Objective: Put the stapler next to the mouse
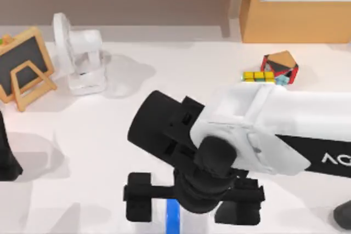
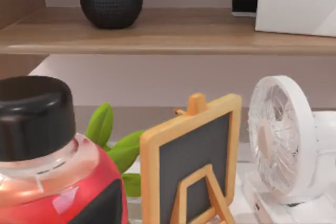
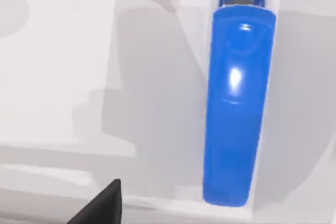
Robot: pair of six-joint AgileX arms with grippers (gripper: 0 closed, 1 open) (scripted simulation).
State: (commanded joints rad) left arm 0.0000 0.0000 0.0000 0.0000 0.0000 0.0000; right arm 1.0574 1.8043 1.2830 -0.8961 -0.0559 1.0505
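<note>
While over the stapler [image 1: 172, 212], right hand [image 1: 192, 204] spread wide.

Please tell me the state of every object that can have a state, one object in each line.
Stapler: closed, lying flat on the table, not held.
Right gripper: above the stapler, near the front edge.
Fan: upright.
Small chalkboard: standing on its easel, blank.
Puzzle cube: flat on the table, far right.

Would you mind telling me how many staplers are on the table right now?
1. The blue stapler lies flat on the white table at its near edge, directly beneath the right gripper. The arm covers part of the table, so another could be hidden.
</note>
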